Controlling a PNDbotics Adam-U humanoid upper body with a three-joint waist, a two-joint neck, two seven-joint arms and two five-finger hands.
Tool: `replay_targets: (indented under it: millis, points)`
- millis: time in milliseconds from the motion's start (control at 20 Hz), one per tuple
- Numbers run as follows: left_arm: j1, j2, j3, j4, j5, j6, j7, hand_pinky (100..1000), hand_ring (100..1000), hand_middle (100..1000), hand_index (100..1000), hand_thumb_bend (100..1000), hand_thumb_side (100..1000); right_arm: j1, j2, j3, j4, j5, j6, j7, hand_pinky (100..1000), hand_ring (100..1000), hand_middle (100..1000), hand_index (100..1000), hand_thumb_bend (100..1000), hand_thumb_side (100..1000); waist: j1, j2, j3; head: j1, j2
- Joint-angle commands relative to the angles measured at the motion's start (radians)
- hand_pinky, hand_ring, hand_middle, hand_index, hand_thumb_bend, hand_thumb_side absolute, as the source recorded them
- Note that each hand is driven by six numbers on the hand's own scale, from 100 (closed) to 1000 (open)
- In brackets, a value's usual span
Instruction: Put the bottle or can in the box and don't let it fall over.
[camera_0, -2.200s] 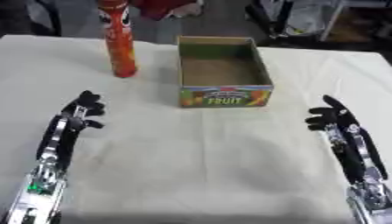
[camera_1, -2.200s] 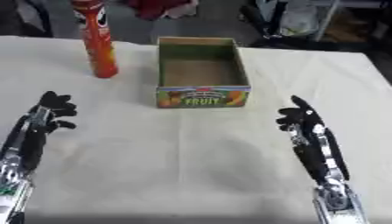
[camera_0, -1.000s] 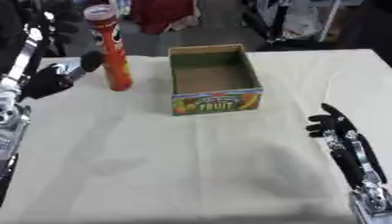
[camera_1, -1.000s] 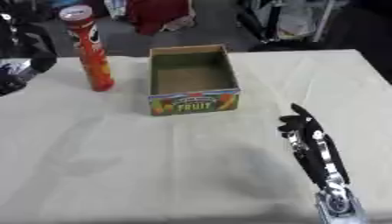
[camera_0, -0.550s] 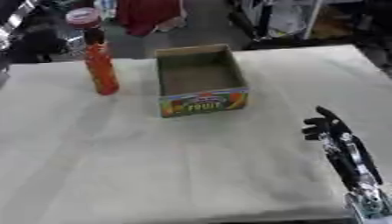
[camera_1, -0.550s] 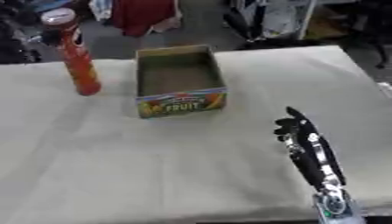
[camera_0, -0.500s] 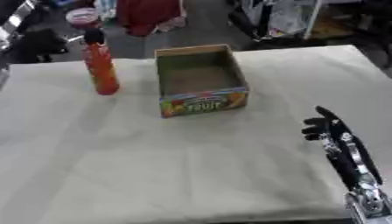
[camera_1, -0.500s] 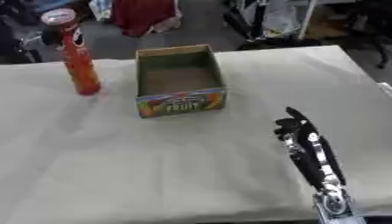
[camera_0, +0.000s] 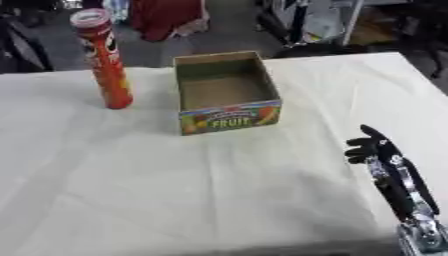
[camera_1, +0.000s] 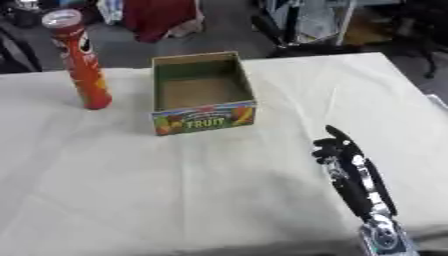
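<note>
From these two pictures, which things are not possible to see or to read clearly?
- Left hand: in neither eye view, so its state is unknown.
- Red can: the print on its side is too blurred to read.
- Box: only the word FRUIT is readable on the front; the near wall hides the front strip of its floor.
</note>
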Motion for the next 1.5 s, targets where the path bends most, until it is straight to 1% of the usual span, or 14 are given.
replay_targets:
  millis: [50,200,400,750,800,850,950,1050,1150,1500]
  points:
    - [-0.044,-0.002,0.038,0.077,-0.056,-0.023,-0.054,767,768,779,967,841,760,-0.012,-0.005,0.002,-0.011,-0.003,-0.003,0.006,665,683,702,941,100,846,-0.001,-0.007,-0.003,-0.001,-0.014]
    - [-0.064,-0.019,0.066,0.156,-0.105,-0.057,-0.092,752,756,767,961,854,750,-0.016,-0.003,0.003,-0.012,-0.003,-0.004,0.008,665,684,702,941,100,843,-0.003,-0.005,-0.009,0.000,-0.018]
    - [-0.081,-0.046,0.097,0.259,-0.168,-0.109,-0.066,732,748,759,957,878,764,-0.019,0.000,0.004,-0.013,-0.003,-0.005,0.010,665,684,702,942,100,843,-0.007,-0.004,-0.016,0.001,-0.021]
    - [-0.119,-0.090,0.151,0.426,-0.276,-0.202,0.039,709,741,746,947,887,768,-0.027,0.009,0.009,-0.014,-0.005,-0.008,0.018,666,684,703,942,100,843,-0.014,0.004,-0.031,0.011,-0.029]
    - [-0.121,-0.096,0.159,0.441,-0.290,-0.213,0.062,706,740,745,946,892,772,-0.029,0.010,0.010,-0.014,-0.006,-0.008,0.019,666,684,703,942,100,842,-0.015,0.006,-0.034,0.013,-0.030]
    - [-0.121,-0.104,0.162,0.458,-0.297,-0.224,0.104,702,740,744,945,895,774,-0.031,0.011,0.010,-0.015,-0.006,-0.008,0.020,666,684,703,942,100,842,-0.015,0.007,-0.038,0.016,-0.032]
    - [-0.122,-0.117,0.163,0.489,-0.290,-0.244,0.179,694,738,741,942,898,776,-0.035,0.013,0.012,-0.016,-0.007,-0.009,0.022,666,685,703,942,100,842,-0.016,0.011,-0.046,0.021,-0.036]
    - [-0.125,-0.125,0.158,0.503,-0.271,-0.256,0.225,688,737,738,939,897,777,-0.038,0.014,0.013,-0.016,-0.008,-0.009,0.024,666,685,703,942,100,842,-0.015,0.014,-0.052,0.025,-0.038]
    - [-0.127,-0.129,0.152,0.504,-0.252,-0.263,0.252,685,735,736,938,886,774,-0.041,0.015,0.014,-0.017,-0.009,-0.010,0.026,666,685,703,942,100,841,-0.015,0.016,-0.057,0.028,-0.038]
    - [-0.137,-0.137,0.130,0.486,-0.233,-0.269,0.260,676,724,726,935,844,762,-0.043,0.017,0.015,-0.016,-0.011,-0.010,0.029,667,685,703,942,100,841,-0.013,0.016,-0.066,0.036,-0.037]
